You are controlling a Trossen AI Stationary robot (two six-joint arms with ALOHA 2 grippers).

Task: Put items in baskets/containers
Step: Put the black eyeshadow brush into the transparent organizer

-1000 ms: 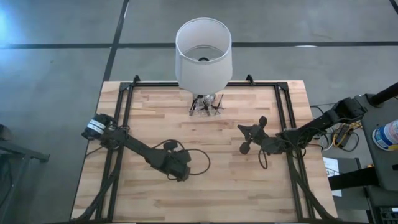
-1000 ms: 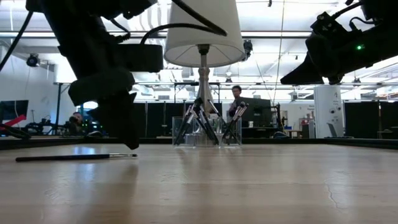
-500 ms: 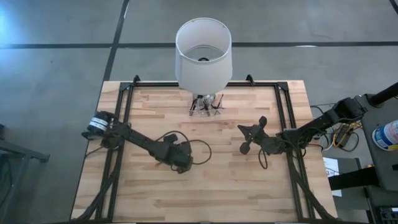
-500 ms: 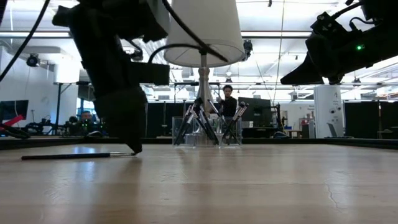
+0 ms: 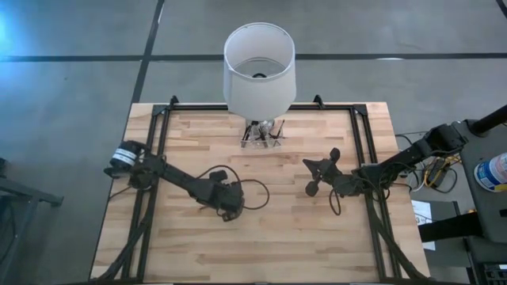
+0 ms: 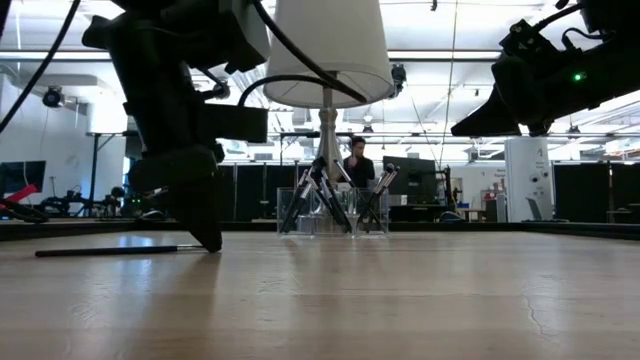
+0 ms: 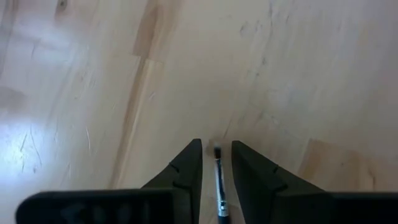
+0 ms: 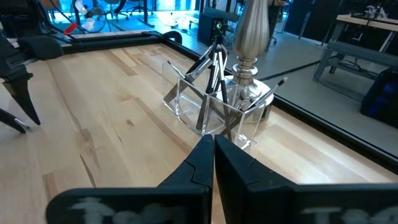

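Your left end effector point(image 7: 216, 163) is down at the desk point(image 5: 301, 237), its two dark wedge-shaped fingers point(image 7: 188, 168) standing apart with a narrow gap between them. One thin brush point(image 7: 219, 186) lies in that gap, flat on the wood, its dark tip between the fingertips and a silvery band farther down its shaft. You cannot tell from the wrist view whether the fingers touch it. In the low view the brush point(image 6: 110, 250) lies level on the desk, a slim dark stick with a paler end beside the fingertips.

Your right end effector point(image 8: 214, 144) hangs above the right half of the desk, its fingers pressed together with nothing between them.

The clear holder point(image 8: 208, 109) stands at the far middle of the desk, just beside the silvery lamp base point(image 8: 250, 31) under the white cylindrical shade point(image 5: 259, 67). Several dark brushes point(image 6: 330, 198) lean in it, angled outward. The desk is pale butcher-block wood with a dark metal frame point(image 5: 158, 131).
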